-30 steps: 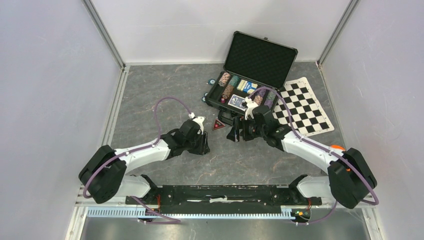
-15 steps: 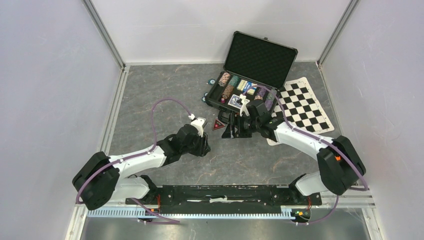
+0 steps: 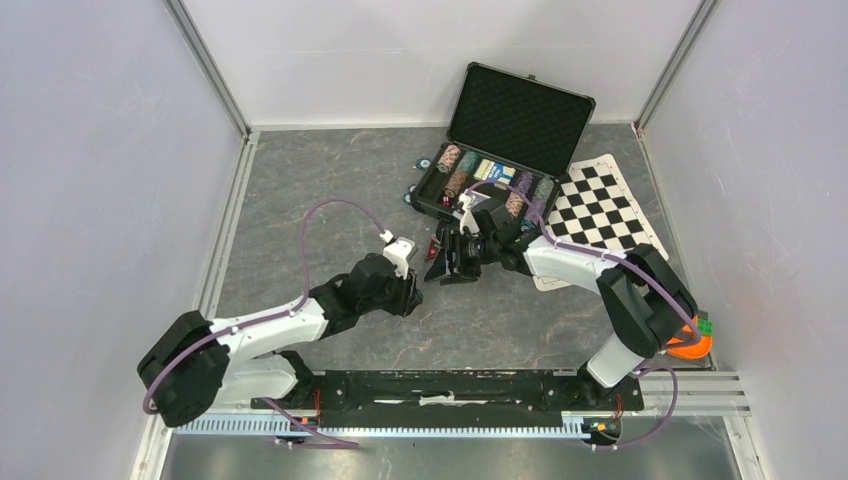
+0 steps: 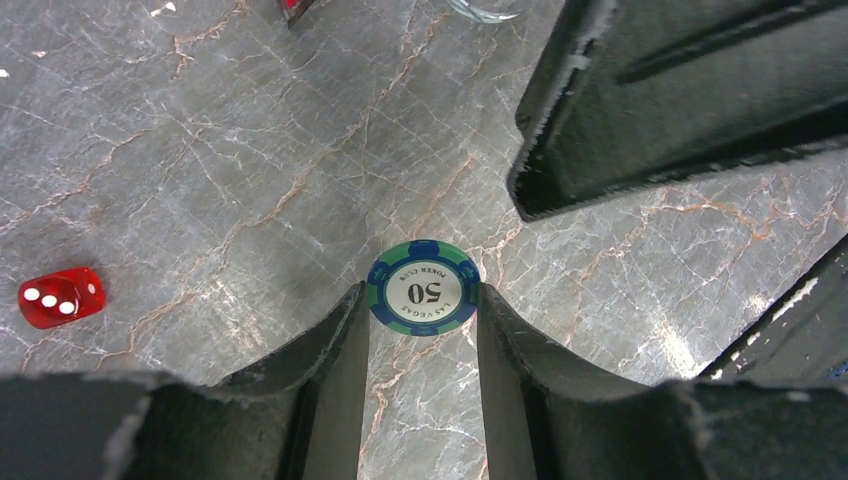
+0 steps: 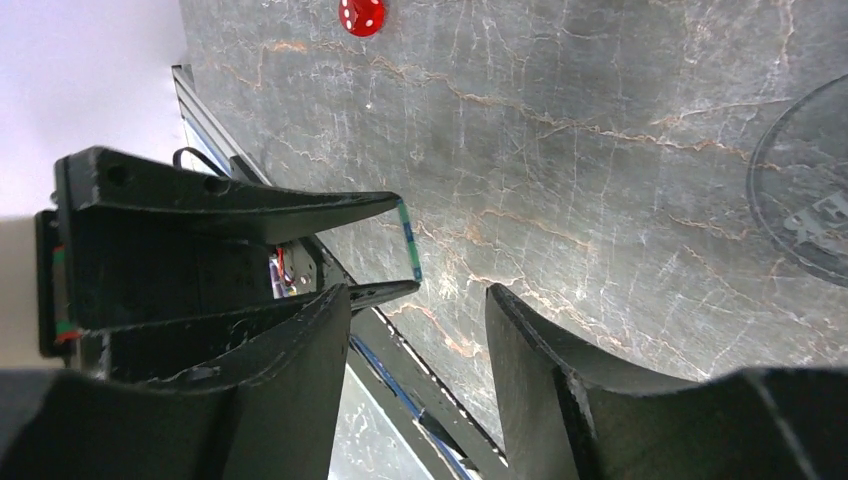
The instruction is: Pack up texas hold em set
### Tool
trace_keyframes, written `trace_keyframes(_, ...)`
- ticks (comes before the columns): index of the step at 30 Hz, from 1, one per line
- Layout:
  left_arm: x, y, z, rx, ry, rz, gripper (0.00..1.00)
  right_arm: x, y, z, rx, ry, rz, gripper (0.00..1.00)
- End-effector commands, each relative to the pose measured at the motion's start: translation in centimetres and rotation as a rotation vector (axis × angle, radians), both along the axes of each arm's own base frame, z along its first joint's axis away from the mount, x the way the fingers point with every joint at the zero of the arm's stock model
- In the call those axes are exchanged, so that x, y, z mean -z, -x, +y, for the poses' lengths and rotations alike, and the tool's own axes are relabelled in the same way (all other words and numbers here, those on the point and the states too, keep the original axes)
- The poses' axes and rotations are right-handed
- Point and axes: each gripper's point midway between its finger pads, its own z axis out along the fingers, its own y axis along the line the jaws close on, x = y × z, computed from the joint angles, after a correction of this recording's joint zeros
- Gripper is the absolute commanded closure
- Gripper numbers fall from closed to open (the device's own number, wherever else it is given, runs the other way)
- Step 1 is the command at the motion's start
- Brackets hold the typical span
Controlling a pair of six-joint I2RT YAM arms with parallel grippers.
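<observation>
Left tool (image 4: 421, 292) clamped on the chip (image 4: 423, 286), die (image 4: 60, 297) at nine o'clock on the desk (image 4: 200, 160); right tool (image 5: 416, 298) apart, empty.

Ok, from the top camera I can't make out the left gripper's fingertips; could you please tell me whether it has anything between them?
Observer: Yes. The left gripper has a green-and-blue poker chip marked 50 pinched between its fingertips.
Operator: Thank you. And is the right gripper holding anything?
Observer: No. The right gripper is open, with nothing between its fingers.
Operator: Is anything small lying loose near the left gripper?
Observer: Yes. A red die lies on the table, off to one side of its fingers.
</observation>
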Motion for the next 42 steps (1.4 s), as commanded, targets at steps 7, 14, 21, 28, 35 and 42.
trace_keyframes(7,-2.8,0.7,-1.5,0.113,0.097,-0.108,0.63,-1.7,0.0,2.8,-0.047,-0.108,0.019,0.43)
trace_keyframes(14,-2.2,0.3,-1.2,0.069,0.071,-0.084,0.49,-1.3,-1.6,0.2,0.024,0.016,-0.09,0.45)
trace_keyframes(21,-2.9,1.0,-2.0,0.037,0.004,-0.056,0.01,-1.1,-4.0,-10.7,0.222,0.39,-0.322,0.29)
trace_keyframes(28,-4.6,2.2,-7.1,0.061,-0.041,0.027,0.0,-0.4,-1.3,-22.0,0.455,0.724,-0.362,0.27)
trace_keyframes(35,-3.7,4.7,-14.2,0.081,-0.178,0.08,0.0,-6.3,0.2,-29.3,0.833,0.862,-0.436,0.02)
trace_keyframes(42,-0.9,5.9,-18.5,0.09,-0.329,0.134,0.01,-14.2,1.9,-33.1,1.134,0.685,-0.666,0.02)
